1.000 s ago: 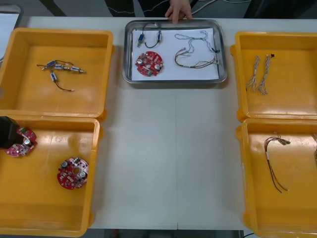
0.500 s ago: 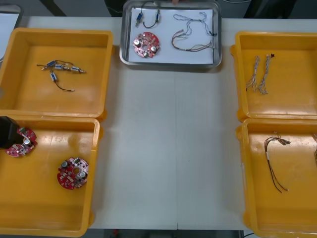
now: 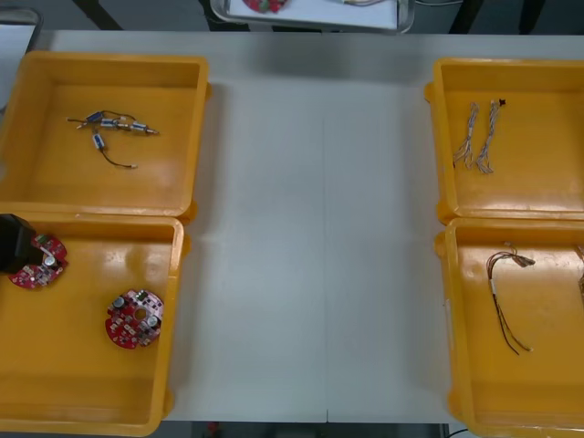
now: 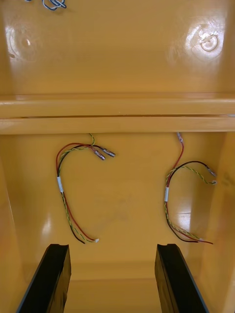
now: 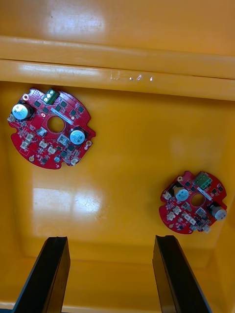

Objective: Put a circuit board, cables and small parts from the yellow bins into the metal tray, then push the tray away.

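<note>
Tray: the metal tray (image 3: 401,23) lay at the very far edge of the front view, in line with the gap between the bins but well beyond them, and was cut off by the frame.
Tray contents: it was white inside, with a round red circuit board (image 3: 265,5) and a loop of cable (image 3: 363,3) just showing (the rest lay out of frame).
Done: by my reading, both the loading and the push away were finished.
Left to do: little or nothing, apart perhaps from parking the arms.
Left gripper (image 5: 110,239): it hung over the near-left bin (image 3: 178,319) with its fingers spread and nothing between them, above two spare boards (image 5: 51,128).
Right gripper (image 4: 112,247): it hung over the near-right bin (image 3: 452,319), also spread and empty, with the red and yellow cables (image 4: 73,190) lying on the bin floor beyond its fingers.
Remaining stock: small metal parts (image 3: 114,123) lay in the far-left bin (image 3: 196,137), and twisted blue and white cables (image 3: 477,137) in the far-right bin (image 3: 438,137).
Surface: the light table (image 3: 319,255) was bare between the bins, with faint seams crossing it.
Room: a dark floor and dark struts showed past the far edge.
</note>
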